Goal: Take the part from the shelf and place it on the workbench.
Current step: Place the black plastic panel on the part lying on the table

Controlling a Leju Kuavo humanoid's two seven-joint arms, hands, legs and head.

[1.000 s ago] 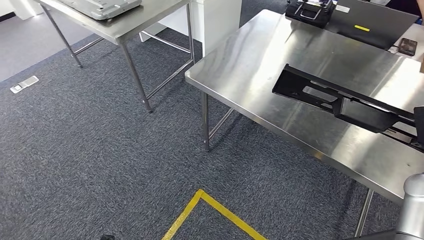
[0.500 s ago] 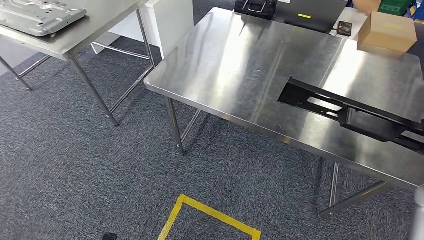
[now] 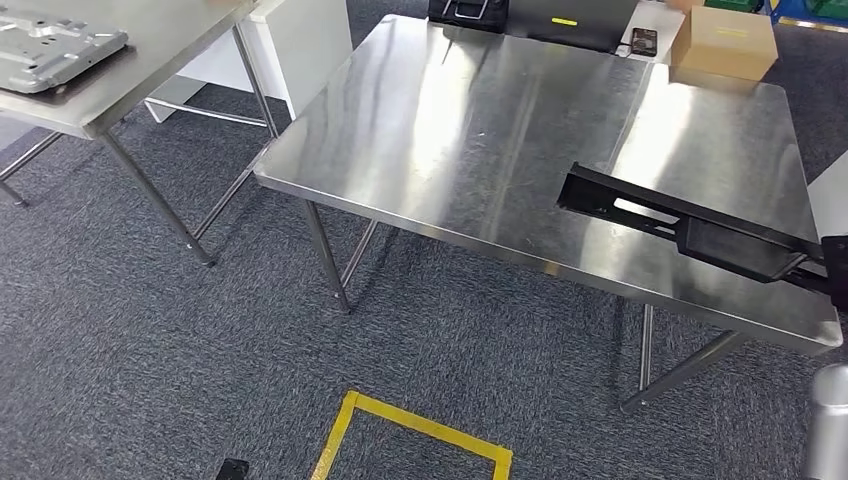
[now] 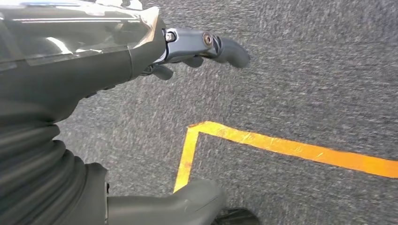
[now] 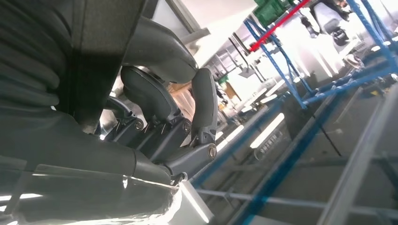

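The part (image 3: 700, 228), long, black and flat, hangs over the workbench (image 3: 480, 130) by its right edge, carried from the right.

You see the steel workbench taking up the middle of the head view, its top bare except along the far edge, where a dark case (image 3: 470, 10), a laptop (image 3: 570, 18), a phone (image 3: 645, 41) and a cardboard box (image 3: 725, 42) stand toward the far right corner. A second steel table (image 3: 150, 60) stands well apart to the left, carrying a grey metal plate (image 3: 55, 45). Yellow floor tape (image 3: 410, 430) marks the carpet near you. Your right hand (image 5: 164, 122) has its fingers folded around the part's dark end. Your left hand (image 4: 197, 51) hangs above the carpet, fingers curled, holding nothing.
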